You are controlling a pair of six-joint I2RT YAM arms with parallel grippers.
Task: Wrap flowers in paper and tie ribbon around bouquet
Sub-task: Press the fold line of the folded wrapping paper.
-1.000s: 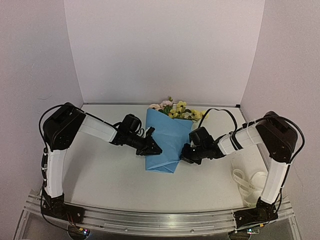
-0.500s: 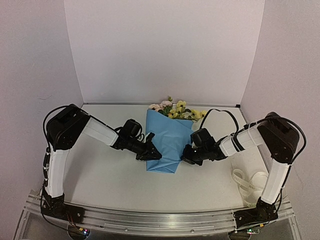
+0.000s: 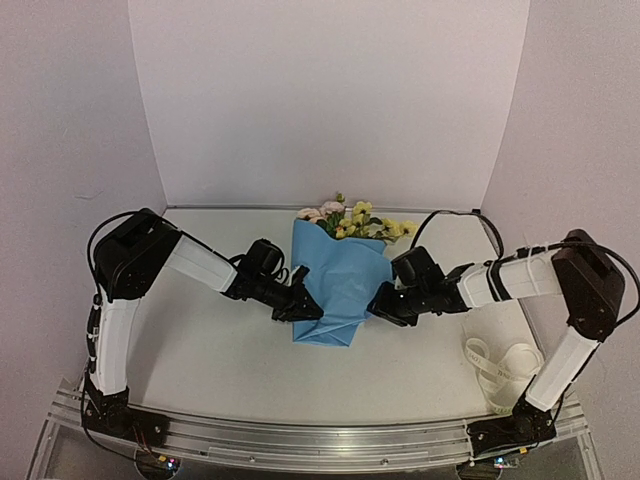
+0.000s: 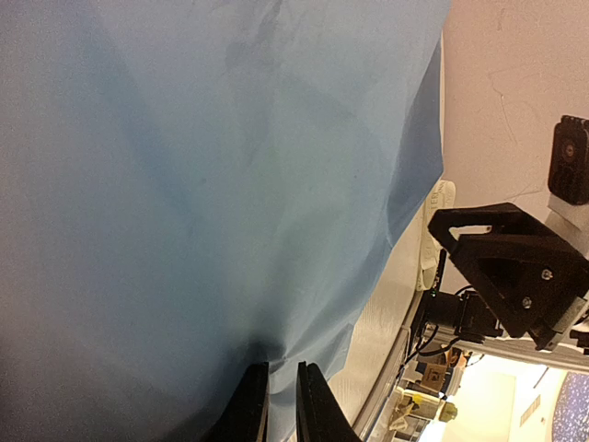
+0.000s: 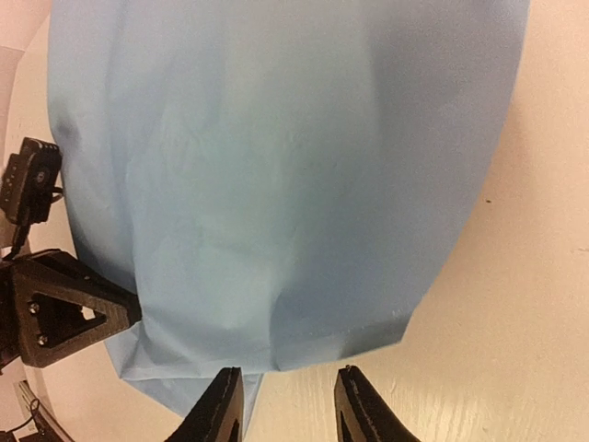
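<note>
Left gripper (image 3: 311,309) pinches the left edge of the paper (image 3: 342,275); right gripper (image 3: 384,310), jaws apart, sits just right of it

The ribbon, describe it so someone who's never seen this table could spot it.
Go to the near right corner of the table, beside the right arm. The ribbon lies there in loose cream-white loops, paler and far narrower than the blue bouquet mid-table.

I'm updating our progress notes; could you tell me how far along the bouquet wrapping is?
Done: the paper is folded into a cone around the flowers. In hand: the left gripper pinches the paper's edge; the right gripper stands open beside it. Left: the ribbon lies untouched off to the right, nothing tied.
</note>
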